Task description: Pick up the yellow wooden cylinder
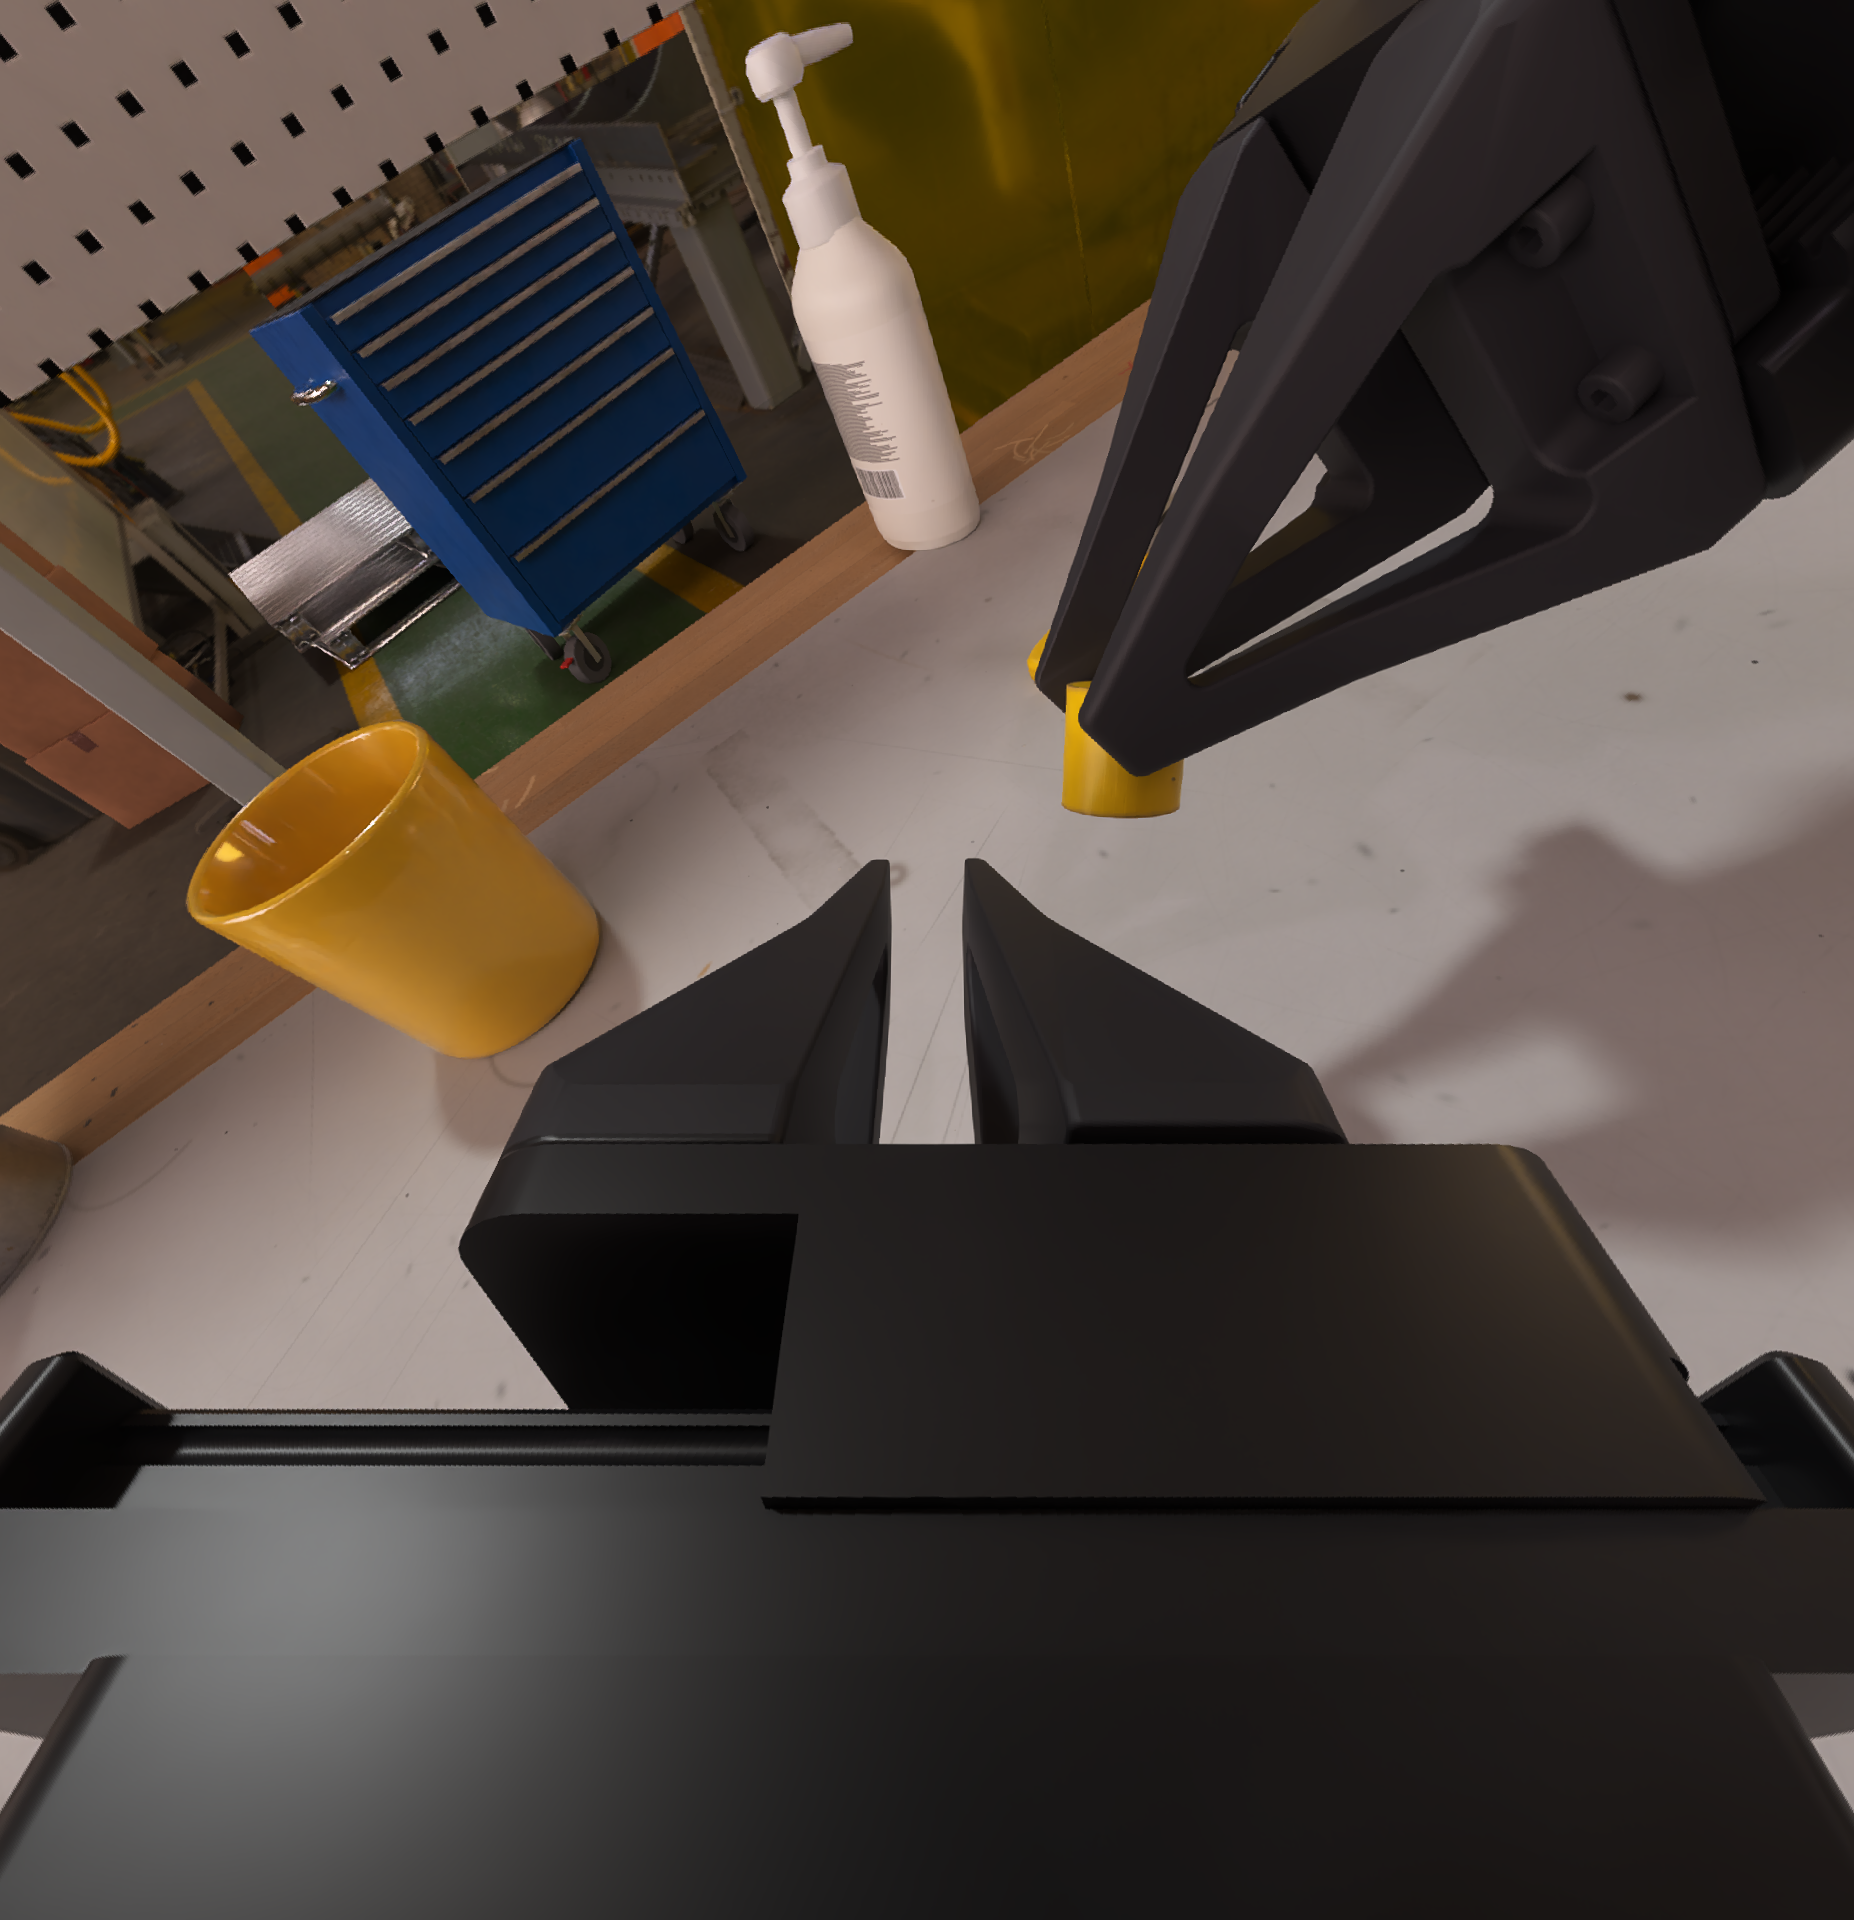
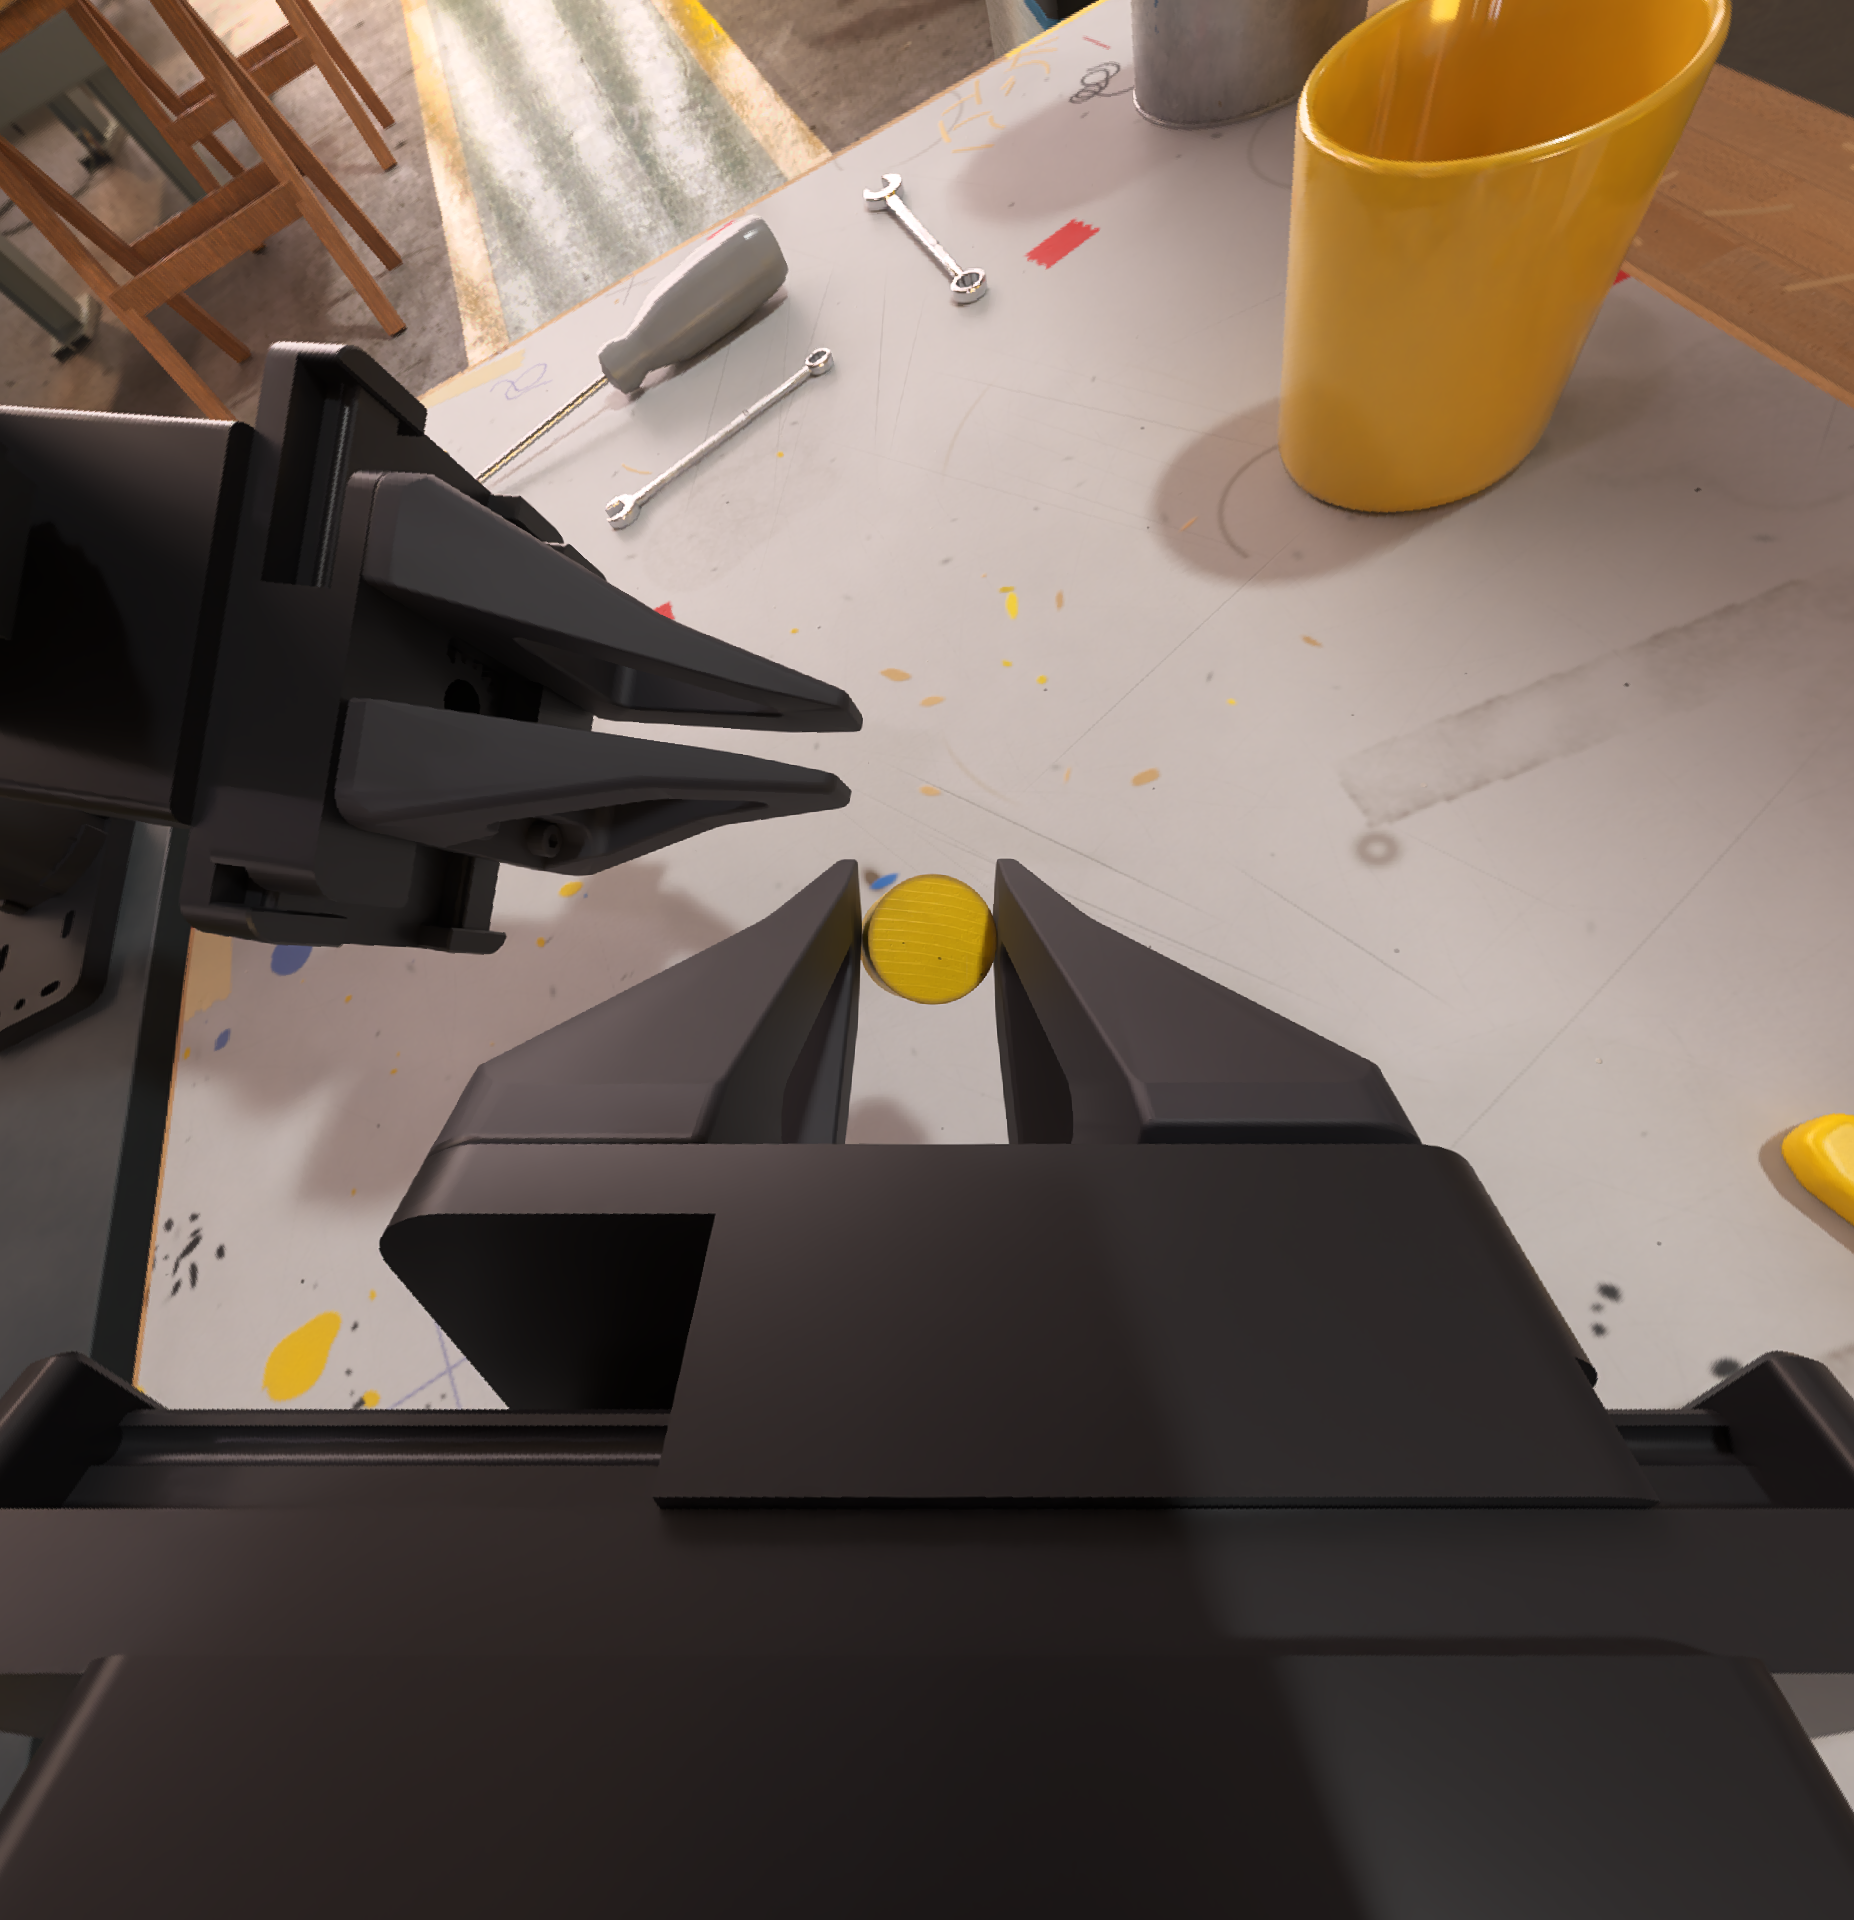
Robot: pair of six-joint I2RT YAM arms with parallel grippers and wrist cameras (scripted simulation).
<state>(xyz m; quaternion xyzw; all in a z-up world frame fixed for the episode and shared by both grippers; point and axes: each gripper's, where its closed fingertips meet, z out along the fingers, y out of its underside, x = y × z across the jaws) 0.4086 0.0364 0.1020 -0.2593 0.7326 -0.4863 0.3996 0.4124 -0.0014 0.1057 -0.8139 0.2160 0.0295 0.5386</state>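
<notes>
The yellow wooden cylinder (image 2: 928,938) is held upright above the white table (image 2: 1318,935), seen from above in the right wrist view. My right gripper (image 2: 928,875) is shut on it, with one finger touching each side. In the left wrist view the cylinder (image 1: 1110,784) shows below the right gripper (image 1: 1094,717), its base clear of the table surface. My left gripper (image 1: 928,868) is shut and empty. It hovers just left of the cylinder, and its tips (image 2: 852,756) point toward the cylinder without touching it.
A yellow cup (image 1: 403,894) (image 2: 1474,260) stands near the table's wooden edge (image 1: 694,665). A white pump bottle (image 1: 871,364) stands at that edge. A grey screwdriver (image 2: 694,301), two wrenches (image 2: 928,239) (image 2: 720,436), a metal can (image 2: 1214,52) and a yellow object (image 2: 1837,1174) lie farther off.
</notes>
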